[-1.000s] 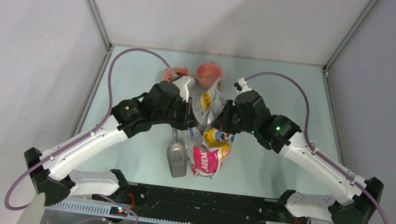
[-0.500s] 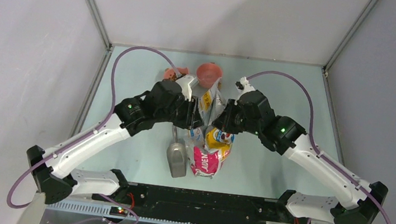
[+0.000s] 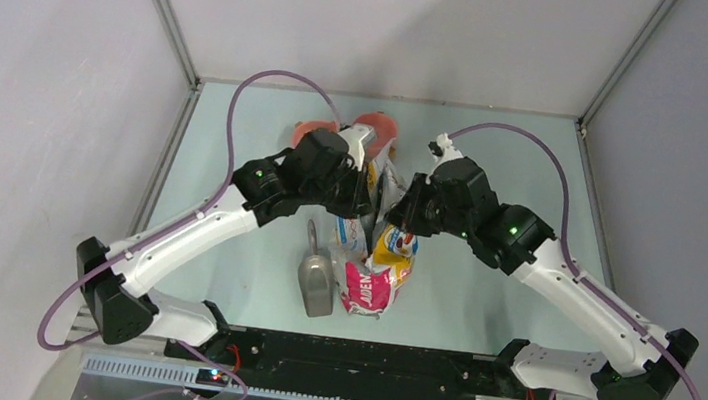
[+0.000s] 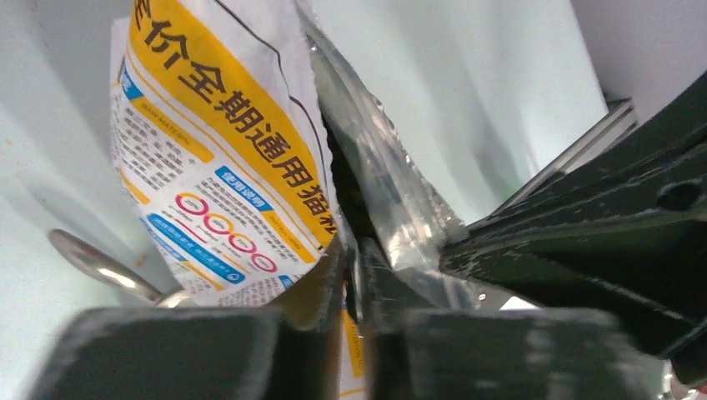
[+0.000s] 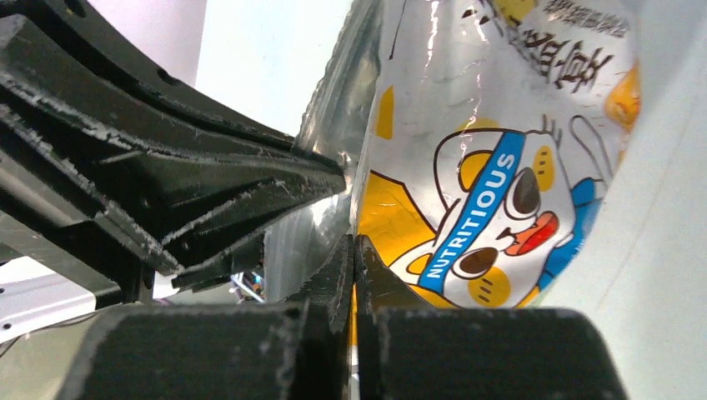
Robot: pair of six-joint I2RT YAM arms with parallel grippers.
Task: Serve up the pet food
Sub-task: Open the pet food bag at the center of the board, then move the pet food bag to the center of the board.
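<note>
Scoop (image 3: 316, 284), of grey metal, is laid on the worktop (image 3: 235, 146) just left of the printed bag (image 3: 372, 288). At the bag's upper part the left hand (image 4: 353, 258) is seen almost pressed together, with the printed wall pinched between its fingers. The right hand (image 5: 354, 246) is pressed fully together on the opposite wall. Pet food cannot be seen anywhere; only darkness is shown inside the slightly parted mouth of the bag.
</note>
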